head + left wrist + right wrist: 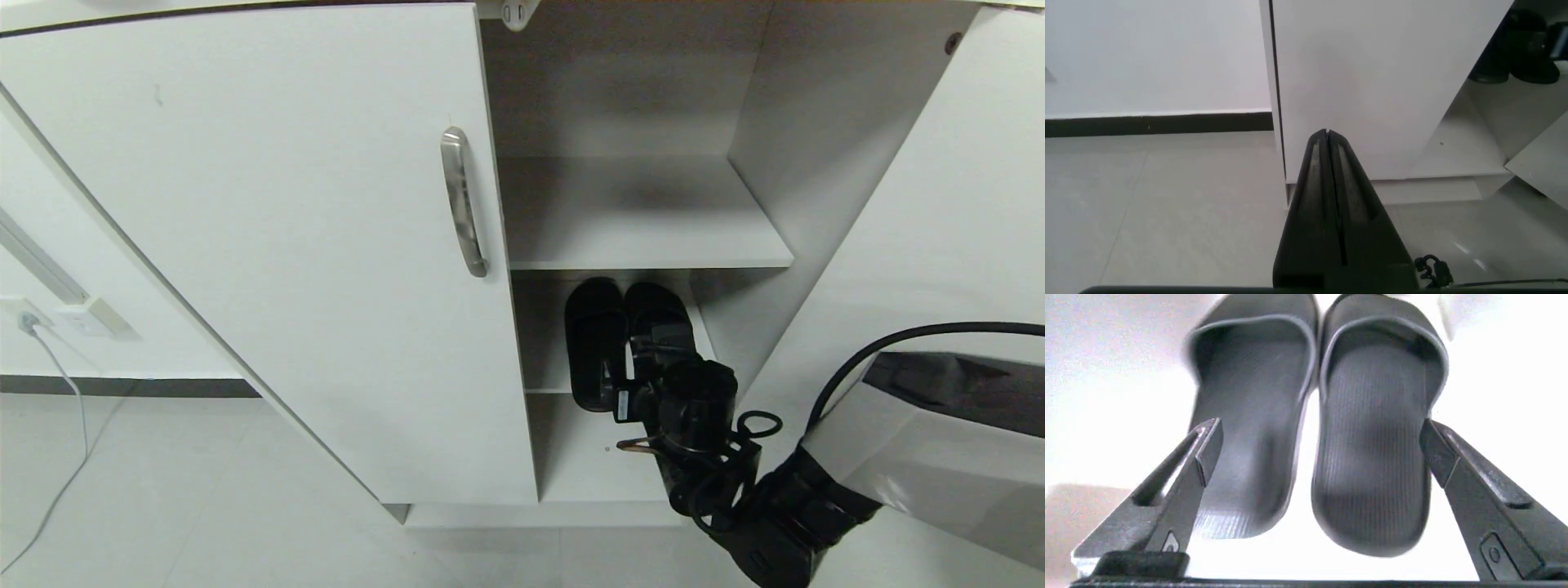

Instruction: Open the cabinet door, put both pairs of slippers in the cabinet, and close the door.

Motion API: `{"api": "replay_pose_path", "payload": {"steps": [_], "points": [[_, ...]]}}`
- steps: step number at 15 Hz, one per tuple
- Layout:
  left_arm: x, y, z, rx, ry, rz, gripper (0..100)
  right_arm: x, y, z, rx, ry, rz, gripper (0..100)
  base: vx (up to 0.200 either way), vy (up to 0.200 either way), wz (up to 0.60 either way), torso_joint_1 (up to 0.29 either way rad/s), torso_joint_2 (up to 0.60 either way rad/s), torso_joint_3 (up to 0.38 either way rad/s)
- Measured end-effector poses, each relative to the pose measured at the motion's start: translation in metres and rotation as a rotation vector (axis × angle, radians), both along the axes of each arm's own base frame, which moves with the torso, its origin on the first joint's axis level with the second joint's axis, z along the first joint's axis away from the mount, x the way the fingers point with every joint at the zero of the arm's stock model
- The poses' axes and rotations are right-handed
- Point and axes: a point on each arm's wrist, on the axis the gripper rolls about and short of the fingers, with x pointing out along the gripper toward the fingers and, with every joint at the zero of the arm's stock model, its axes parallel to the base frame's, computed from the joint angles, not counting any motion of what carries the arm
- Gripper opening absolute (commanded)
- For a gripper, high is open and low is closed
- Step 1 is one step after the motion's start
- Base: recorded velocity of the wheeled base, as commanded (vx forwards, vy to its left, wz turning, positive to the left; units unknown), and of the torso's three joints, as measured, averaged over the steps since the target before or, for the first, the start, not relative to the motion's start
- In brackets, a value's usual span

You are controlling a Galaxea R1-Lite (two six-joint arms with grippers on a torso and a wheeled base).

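A pair of black slippers [604, 343] lies side by side on the lower shelf [543, 359] of the white cabinet, toes pointing inward. The cabinet's right door [939, 229] stands open; the left door [286, 245] with its metal handle [464, 204] is closed. My right gripper [635, 367] is at the shelf's front edge, just behind the slippers' heels. In the right wrist view it [1320, 433] is open, one finger either side of the pair [1372, 465], touching neither. My left gripper [1327, 139] is shut and empty, low over the floor facing the closed door [1372, 73].
The upper shelf [637, 220] and the cabinet's bottom [588, 465] hold nothing. A wall socket with a grey cable [33, 322] is at the far left. Pale tiled floor [204, 506] lies in front of the cabinet.
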Motion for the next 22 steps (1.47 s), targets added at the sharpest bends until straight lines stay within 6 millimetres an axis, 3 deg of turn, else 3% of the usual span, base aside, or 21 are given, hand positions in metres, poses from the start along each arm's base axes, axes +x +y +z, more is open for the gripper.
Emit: {"api": "replay_pose_path", "payload": {"steps": [3,9,22], "points": [[0.0,0.0,0.0,0.0,0.0,0.0,0,-0.021,-0.003,0.003,0.005,-0.005,0.034,100,-0.067,0.0,0.0,0.002,0.0,0.001],[0.0,0.0,0.0,0.0,0.0,0.0,0,-0.024,-0.003,0.006,0.006,-0.007,0.04,100,-0.2,0.0,0.0,0.0,0.0,0.0],[0.0,0.0,0.0,0.001,0.0,0.0,0,-0.026,-0.003,0.006,0.007,-0.008,0.042,100,0.0,0.0,0.0,0.001,0.0,0.039]]}}
